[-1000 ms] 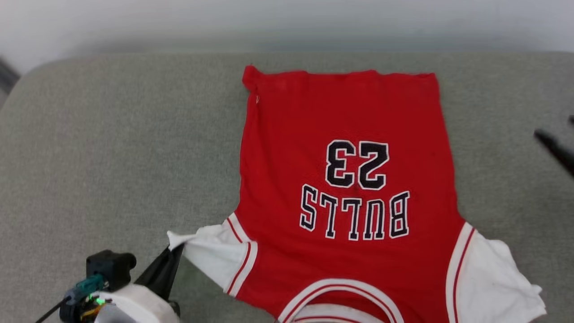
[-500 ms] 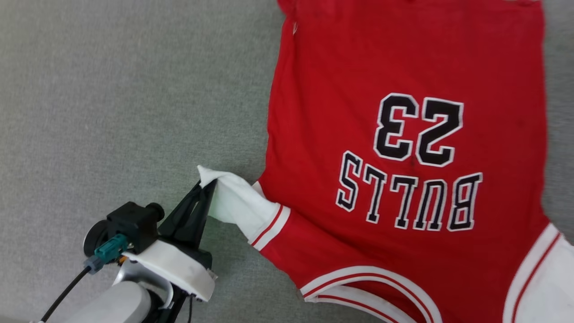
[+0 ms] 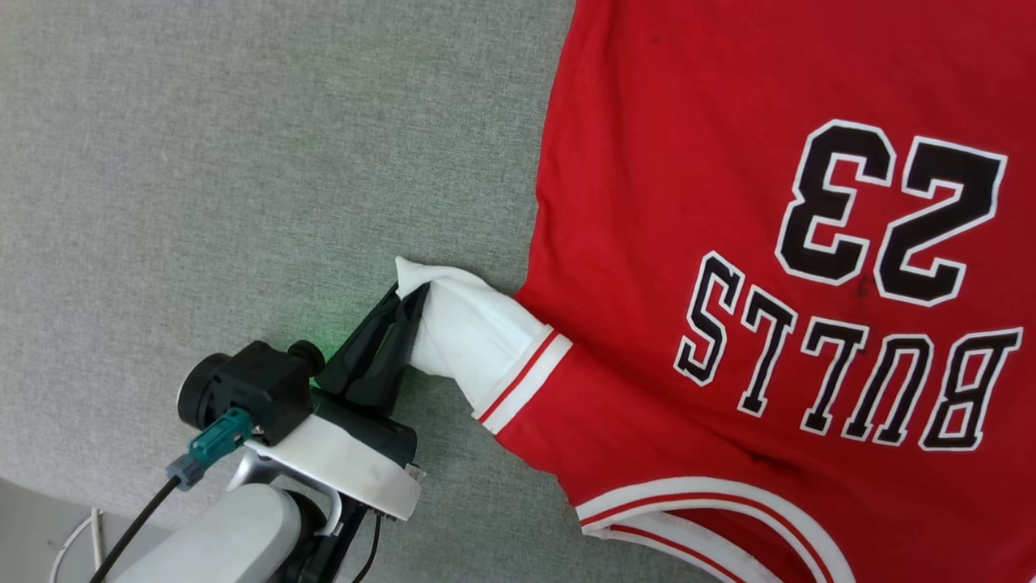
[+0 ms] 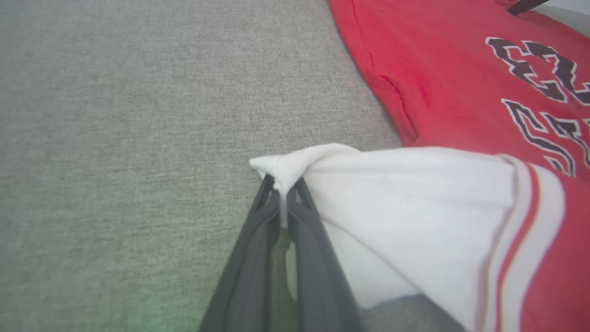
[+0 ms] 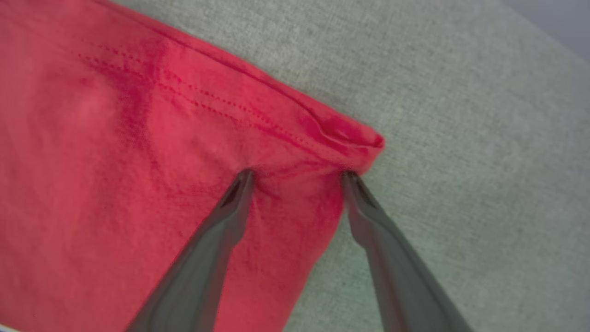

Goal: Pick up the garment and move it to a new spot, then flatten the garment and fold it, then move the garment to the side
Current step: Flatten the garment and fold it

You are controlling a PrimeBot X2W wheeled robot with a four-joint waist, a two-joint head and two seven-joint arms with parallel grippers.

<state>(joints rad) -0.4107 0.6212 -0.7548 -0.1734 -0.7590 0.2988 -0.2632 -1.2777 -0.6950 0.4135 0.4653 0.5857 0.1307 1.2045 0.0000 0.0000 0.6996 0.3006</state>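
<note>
Your head camera has dipped and swung in the last second, so the garment (image 3: pixel 728 243) now crowds the right of the head view. That is the camera's shift, not the cloth's. The garment lies spread on the grey cushion (image 3: pixel 243 162), collar near you and hem far, with the lettering upside down to you.

The real change is at the near left. Your left claw (image 3: pixel 409 295) is pressed together on the tip of the white sleeve (image 3: pixel 473 340). The sleeve was already held out by its tip a second ago and has moved with the claw, no tauter than before. The red body does not seem to have followed.

Your right claw (image 5: pixel 297 175) was off the cloth at the right a second ago. It is now spread wide with its tips at the red cloth just inside a hem corner (image 5: pixel 364 138), pinching nothing.

You appear to be in the flattening step, with one end gripped and the other only lined up. Close the right claw before you pull, or the sleeve will likely stretch alone and wrinkle the body.
</note>
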